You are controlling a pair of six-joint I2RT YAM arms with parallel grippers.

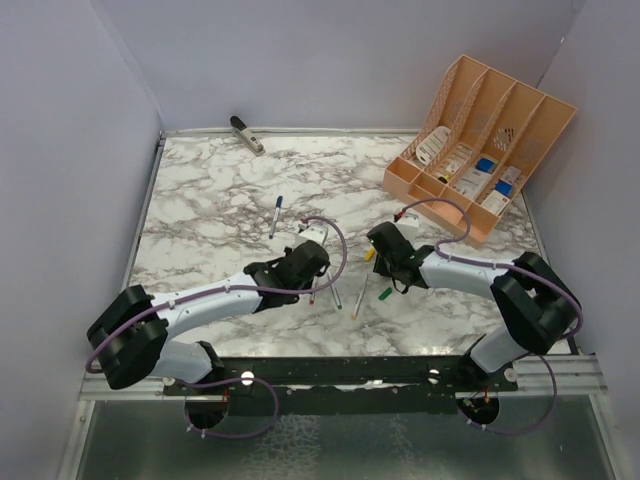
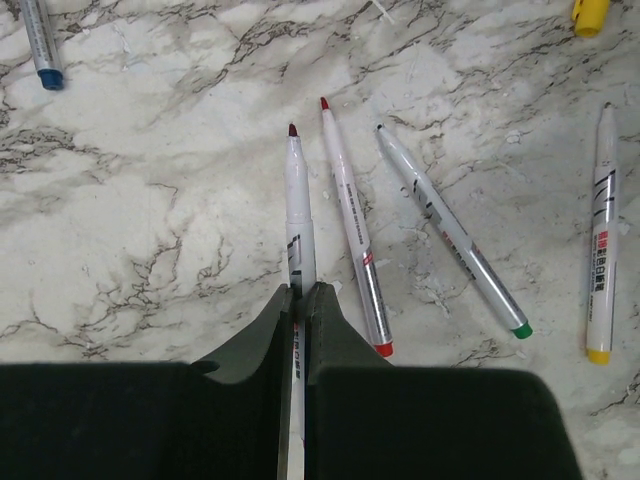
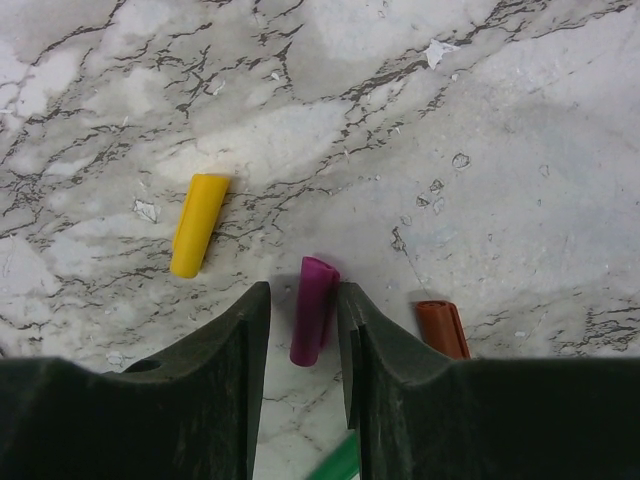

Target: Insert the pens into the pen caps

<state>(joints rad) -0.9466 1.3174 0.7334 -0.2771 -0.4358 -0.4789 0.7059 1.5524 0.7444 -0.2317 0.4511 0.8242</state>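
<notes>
Left gripper (image 2: 298, 290): pinching a dark-red-tipped pen (image 2: 299, 200).
Right gripper (image 3: 303, 286): jaws spread, straddling the purple cap (image 3: 313, 312).
Yellow cap (image 3: 199, 224), red cap (image 3: 441, 328): flanking the purple cap, apart.

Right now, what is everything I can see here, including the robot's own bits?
Silvery-grey marker pens: five; blue-capped pen alone at the back, red-ended pen, green-ended pen and yellow-ended pen uncapped mid-table, held pen dark-tipped.
Stubby plastic caps: four loose, mid-table; yellow cap, purple cap, red cap, green cap.
Dark-and-white clip-like object: one, back left.
Orange lattice organizer: one, back right, white and blue items inside.
Marble table: one, white-grey.
Left gripper: dark, shut on the held pen.
Right gripper: dark, open around the purple cap.
</notes>
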